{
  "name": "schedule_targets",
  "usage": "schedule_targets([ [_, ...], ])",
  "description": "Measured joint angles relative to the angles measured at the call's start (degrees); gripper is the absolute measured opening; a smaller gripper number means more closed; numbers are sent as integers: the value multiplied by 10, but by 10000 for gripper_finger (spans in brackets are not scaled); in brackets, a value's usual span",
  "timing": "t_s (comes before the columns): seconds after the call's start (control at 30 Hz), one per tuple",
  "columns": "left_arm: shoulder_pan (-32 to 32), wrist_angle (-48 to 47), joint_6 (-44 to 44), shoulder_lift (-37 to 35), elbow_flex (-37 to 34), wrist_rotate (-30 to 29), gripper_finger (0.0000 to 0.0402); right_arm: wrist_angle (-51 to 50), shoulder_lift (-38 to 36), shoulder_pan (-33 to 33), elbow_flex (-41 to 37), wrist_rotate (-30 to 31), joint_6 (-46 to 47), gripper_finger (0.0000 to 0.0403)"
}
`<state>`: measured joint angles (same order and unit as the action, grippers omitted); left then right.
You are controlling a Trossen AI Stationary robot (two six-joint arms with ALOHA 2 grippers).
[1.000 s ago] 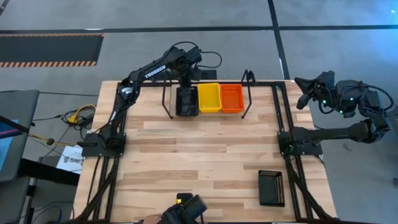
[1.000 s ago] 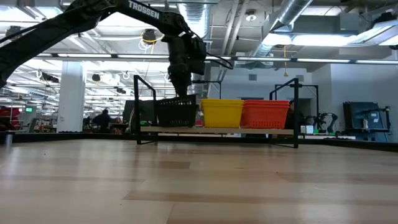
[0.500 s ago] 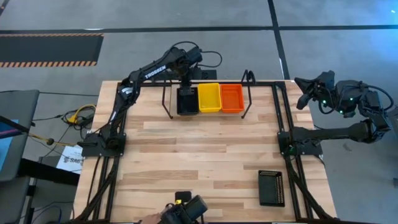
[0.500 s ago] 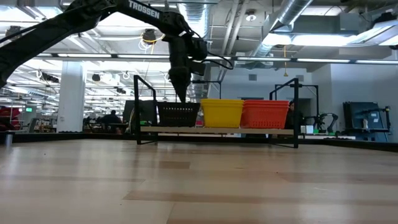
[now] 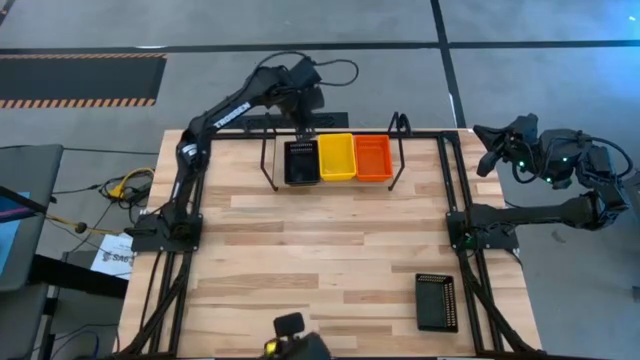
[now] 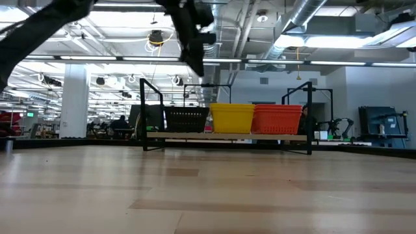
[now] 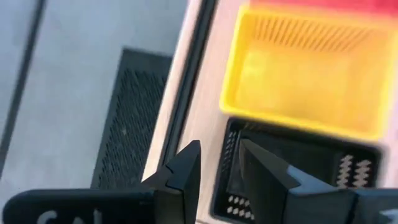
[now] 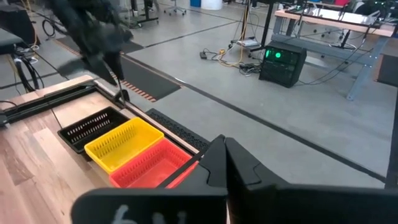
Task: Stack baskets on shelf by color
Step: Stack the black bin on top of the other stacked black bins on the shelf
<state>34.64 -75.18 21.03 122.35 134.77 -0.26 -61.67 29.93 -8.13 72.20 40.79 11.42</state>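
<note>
Black basket (image 5: 301, 162), yellow basket (image 5: 336, 158), red basket (image 5: 373, 158) side by side on shelf (image 5: 396, 150) | second black basket (image 5: 436, 301) on table (image 5: 320, 250) near edge | left gripper (image 5: 304, 128) above shelf, fingers slightly apart, empty | right gripper (image 5: 484, 152) off table, fingers together

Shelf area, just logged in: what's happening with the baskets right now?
Left pincer is open and empty, lifted above the black basket that sits on the shelf beside a yellow basket and a red basket. One more black basket lies on the table's near right. Right pincer is parked off the table's right edge, shut and empty.
</note>
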Motion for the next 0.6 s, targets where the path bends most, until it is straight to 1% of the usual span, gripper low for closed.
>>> schedule_targets([
  [0.2, -38, 33, -52, -72, 2, -4, 98, 0, 0, 0, 0, -8, 2, 24],
  [0.37, -81, 48, -104, -127, 2, -9, 98, -8, 0, 0, 0, -61, 30, 34],
  [0.47, -112, 53, -140, -155, 2, -34, 98, -63, 1, 0, 0, -109, 81, 40],
  [0.6, -164, 55, -173, -184, 2, -76, 98, -194, 11, 0, 0, -196, 198, 45],
])
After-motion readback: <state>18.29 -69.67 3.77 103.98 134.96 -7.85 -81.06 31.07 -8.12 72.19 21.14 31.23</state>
